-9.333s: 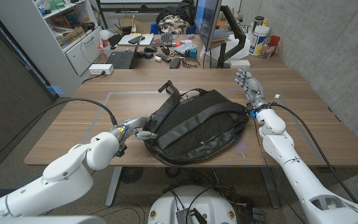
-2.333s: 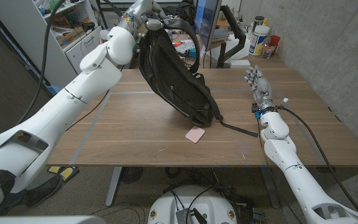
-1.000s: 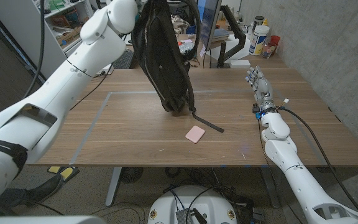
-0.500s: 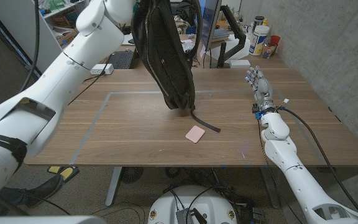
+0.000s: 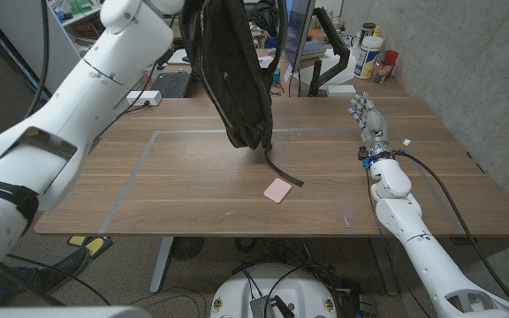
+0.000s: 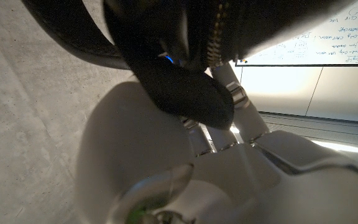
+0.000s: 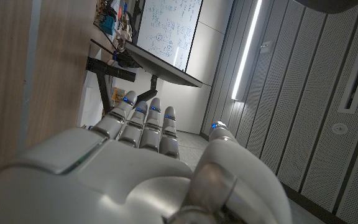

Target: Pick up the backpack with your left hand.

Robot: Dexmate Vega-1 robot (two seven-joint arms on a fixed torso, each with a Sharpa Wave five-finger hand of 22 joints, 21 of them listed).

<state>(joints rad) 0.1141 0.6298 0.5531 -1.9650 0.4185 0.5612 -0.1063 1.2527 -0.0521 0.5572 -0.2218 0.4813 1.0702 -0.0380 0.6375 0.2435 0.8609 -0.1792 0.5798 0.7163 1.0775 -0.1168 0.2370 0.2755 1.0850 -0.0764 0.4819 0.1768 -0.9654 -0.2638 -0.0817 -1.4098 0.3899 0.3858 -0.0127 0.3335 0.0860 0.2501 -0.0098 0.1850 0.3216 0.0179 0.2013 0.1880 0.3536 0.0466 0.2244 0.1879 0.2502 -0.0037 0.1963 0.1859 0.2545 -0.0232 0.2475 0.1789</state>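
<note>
The left hand [image 6: 229, 124] now holds the backpack [image 5: 232, 75] higher above the table [image 5: 175, 194], hanging upright; only its trailing strap [image 5: 281, 172] reaches the surface. A pink card [image 5: 277, 190] lies uncovered.

Right hand [image 7: 148, 168] empty, fingers straight, above table [image 7: 17, 68].

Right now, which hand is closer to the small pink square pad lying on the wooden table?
Right. The right hand stands at the table's right side, above the table, apart from the small pink square pad. The left hand is raised high above, holding the black backpack.
</note>
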